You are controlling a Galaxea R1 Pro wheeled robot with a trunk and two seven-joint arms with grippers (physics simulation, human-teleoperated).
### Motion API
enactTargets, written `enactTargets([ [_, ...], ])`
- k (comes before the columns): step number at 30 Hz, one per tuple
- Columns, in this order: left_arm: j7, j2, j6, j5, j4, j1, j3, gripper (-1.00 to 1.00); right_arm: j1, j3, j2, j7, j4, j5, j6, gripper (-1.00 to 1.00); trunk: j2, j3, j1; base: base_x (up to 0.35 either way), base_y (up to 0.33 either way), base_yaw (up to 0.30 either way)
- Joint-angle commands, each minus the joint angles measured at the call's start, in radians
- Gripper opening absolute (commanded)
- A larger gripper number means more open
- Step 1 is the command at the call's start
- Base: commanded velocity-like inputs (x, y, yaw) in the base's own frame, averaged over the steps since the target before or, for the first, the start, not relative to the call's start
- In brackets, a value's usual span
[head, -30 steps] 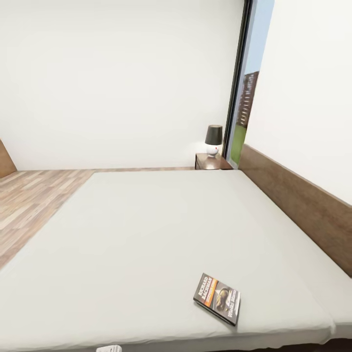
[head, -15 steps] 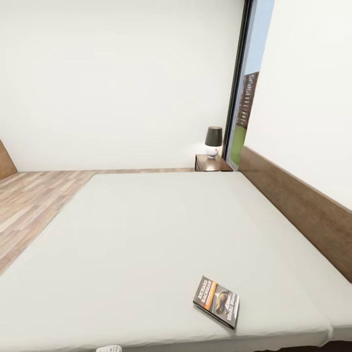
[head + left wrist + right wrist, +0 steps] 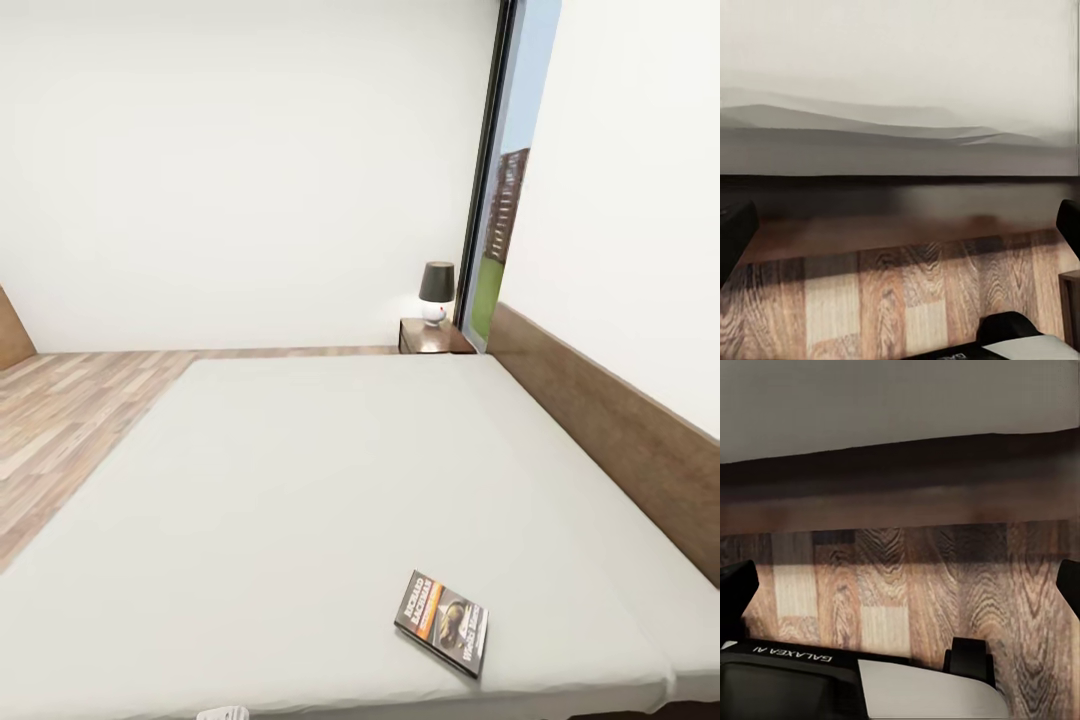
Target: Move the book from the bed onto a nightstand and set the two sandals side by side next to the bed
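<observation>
In the head view, the bed (image 3: 300, 500) takes up most of the lower frame, its grey mattress running back toward the upper right, where the nightstand (image 3: 432, 337) stands against the wall with a small lamp (image 3: 436, 290) on it, beside the tall window (image 3: 500, 200). The book (image 3: 442, 621) lies flat on the mattress at the lower right, near the front edge. Compared with a second ago the whole picture has slid: the book sits lower in the frame and the headboard (image 3: 610, 440) line has shifted too, so the camera has moved, not the book. That reads as the robot's camera rising, which brings the book no nearer to reach. No sandals are visible here, and the wood floor (image 3: 60, 420) shows at the left.

In the left wrist view, the left gripper (image 3: 900, 225) points at the side of the bed frame above floor planks; its dark fingertips sit at the far left and right edges, so the jaws stand wide apart with nothing between them.

In the right wrist view, the right gripper (image 3: 900, 585) likewise faces the floor and the bed's dark lower edge, jaws spread wide and empty. Neither arm has yet been raised toward the book.
</observation>
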State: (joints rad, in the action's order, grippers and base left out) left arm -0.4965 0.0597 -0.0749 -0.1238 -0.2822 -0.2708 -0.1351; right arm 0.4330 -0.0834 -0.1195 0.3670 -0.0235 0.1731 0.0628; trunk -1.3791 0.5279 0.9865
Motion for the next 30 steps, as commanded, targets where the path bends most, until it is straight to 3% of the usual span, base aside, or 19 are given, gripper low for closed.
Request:
enactTargets([
  [1,-0.005,0.000,0.000,-0.007,0.001,-0.001,-0.001,1.00,0.001,-0.009,0.000,0.004,-0.003,0.010,0.005,1.00,0.007,-0.002,-0.004,0.000,0.000,0.000],
  [30,-0.005,0.000,0.000,-0.007,0.001,-0.001,-0.001,1.00,0.001,-0.009,0.000,0.004,-0.003,0.008,0.005,1.00,0.210,-0.093,-0.115,0.000,0.000,0.000],
])
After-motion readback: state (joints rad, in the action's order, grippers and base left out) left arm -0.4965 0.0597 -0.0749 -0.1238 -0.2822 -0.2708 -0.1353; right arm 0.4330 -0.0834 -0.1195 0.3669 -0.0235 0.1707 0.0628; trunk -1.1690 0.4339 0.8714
